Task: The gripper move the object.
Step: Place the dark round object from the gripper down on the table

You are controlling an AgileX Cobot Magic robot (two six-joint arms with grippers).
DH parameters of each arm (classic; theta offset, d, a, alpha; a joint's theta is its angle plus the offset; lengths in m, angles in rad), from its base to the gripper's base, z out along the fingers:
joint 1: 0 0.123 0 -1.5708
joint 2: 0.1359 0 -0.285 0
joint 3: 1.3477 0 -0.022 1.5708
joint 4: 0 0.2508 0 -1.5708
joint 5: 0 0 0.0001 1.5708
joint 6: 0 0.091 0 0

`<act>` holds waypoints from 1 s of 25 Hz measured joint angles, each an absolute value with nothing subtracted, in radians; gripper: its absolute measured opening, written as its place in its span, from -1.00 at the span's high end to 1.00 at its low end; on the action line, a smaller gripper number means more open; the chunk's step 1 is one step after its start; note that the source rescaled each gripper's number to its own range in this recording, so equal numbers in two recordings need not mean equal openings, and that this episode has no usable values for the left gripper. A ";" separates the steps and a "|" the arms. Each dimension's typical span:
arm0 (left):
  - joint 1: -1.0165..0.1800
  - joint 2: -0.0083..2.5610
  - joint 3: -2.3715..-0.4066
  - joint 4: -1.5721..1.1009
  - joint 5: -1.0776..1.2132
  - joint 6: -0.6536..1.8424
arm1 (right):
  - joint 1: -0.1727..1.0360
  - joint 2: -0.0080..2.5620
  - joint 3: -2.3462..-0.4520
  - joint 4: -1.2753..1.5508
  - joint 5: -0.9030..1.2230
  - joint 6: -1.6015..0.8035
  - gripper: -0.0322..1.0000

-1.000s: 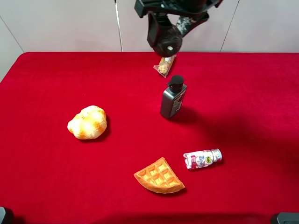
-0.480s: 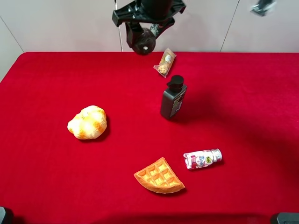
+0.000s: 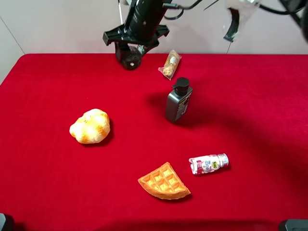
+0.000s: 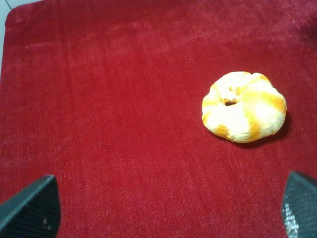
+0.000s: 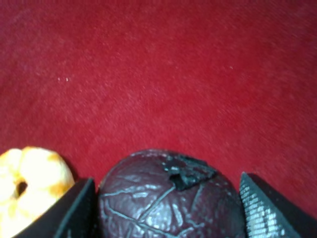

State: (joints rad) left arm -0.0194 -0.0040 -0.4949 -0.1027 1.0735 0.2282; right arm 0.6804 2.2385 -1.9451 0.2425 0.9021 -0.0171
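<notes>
We read this as the carry step. The right gripper [image 3: 130, 54] has reached across the middle to the far edge of the red cloth table [image 3: 250, 96], left of centre, and is clamped on the avocado-like ball [image 5: 163, 198]. In the right wrist view the two ridged fingers press on either side of the ball, whose skin is dark, cracked and purplish-brown with a black patch on top. The cloth behind it looks soft and some way off, so we judge the ball is off the table. The exterior view can't confirm the gap.

The left gripper [image 4: 163, 208] has its fingers spread wide with only cloth between them. It looks down on the bread roll [image 3: 90, 126] and takes no part. We can't pick it out in the exterior view.

On the table:
- The snack packet [image 3: 170, 65] is just right of the held ball at the far edge.
- The dark pump bottle [image 3: 178, 101] stands upright, nearer than the packet.
- The waffle piece [image 3: 163, 182] and the small drink bottle [image 3: 208, 163], which lies on its side, are near and right of centre.
- The bread roll is on the left, well apart from the rest.

The grasp is made but the ball has not been placed. The task names no target, so the next move calls for choosing a bare patch of cloth clear of the packet and the roll. The ball should then go down until it rests on the cloth, and only then should the fingers part. It is round and may roll if let go early, so we'd want a low, gentle release.
</notes>
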 joint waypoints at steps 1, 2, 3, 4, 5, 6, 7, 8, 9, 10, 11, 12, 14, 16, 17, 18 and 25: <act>-0.019 -0.004 -0.495 -0.103 1.073 0.228 | 0.686 2.246 -1.945 0.242 0.889 -0.019 0.93; -0.019 -0.004 -0.495 -0.103 1.073 0.228 | 0.692 2.254 -1.945 0.246 0.876 -0.020 0.93; -0.019 -0.004 -0.495 -0.103 1.073 0.228 | 0.699 2.260 -1.945 0.248 0.863 -0.020 0.93; -0.019 -0.004 -0.495 -0.103 1.073 0.228 | 0.707 2.266 -1.945 0.251 0.849 -0.020 0.93; -0.019 -0.004 -0.495 -0.103 1.073 0.228 | 0.713 2.273 -1.945 0.254 0.838 -0.021 0.93; -0.019 -0.004 -0.495 -0.103 1.073 0.228 | 0.717 2.278 -1.946 0.258 0.824 -0.021 0.93; -0.019 -0.004 -0.495 -0.103 1.073 0.228 | 0.721 2.285 -1.946 0.264 0.815 -0.021 0.93; -0.019 -0.004 -0.495 -0.103 1.073 0.228 | 0.721 2.292 -1.946 0.271 0.804 -0.023 0.93; -0.019 -0.004 -0.495 -0.103 1.073 0.228 | 0.721 2.300 -1.946 0.282 0.794 -0.023 0.93; -0.019 -0.004 -0.495 -0.103 1.073 0.228 | 0.721 2.307 -1.946 0.289 0.785 -0.023 0.93; -0.019 -0.004 -0.495 -0.103 1.073 0.228 | 0.721 2.315 -1.946 0.292 0.772 -0.023 0.93; -0.019 -0.004 -0.495 -0.103 1.073 0.228 | 0.721 2.323 -1.946 0.298 0.765 -0.023 0.93; -0.019 -0.004 -0.495 -0.103 1.073 0.228 | 0.721 2.338 -1.946 0.303 0.744 -0.023 0.93; -0.019 -0.004 -0.495 -0.103 1.073 0.228 | 0.721 2.352 -1.946 0.310 0.730 -0.023 0.93; -0.019 -0.004 -0.495 -0.103 1.073 0.228 | 0.724 2.360 -1.946 0.312 0.720 -0.023 0.93; -0.019 -0.004 -0.495 -0.103 1.073 0.228 | 0.728 2.367 -1.946 0.316 0.715 -0.023 0.93; -0.019 -0.004 -0.495 -0.103 1.073 0.228 | 0.767 2.406 -1.946 0.338 0.693 -0.023 0.93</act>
State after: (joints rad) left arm -0.0194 -0.0040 -0.4949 -0.1027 1.0735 0.2282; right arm 0.7666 2.4058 -1.9462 0.3376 0.6927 -0.0234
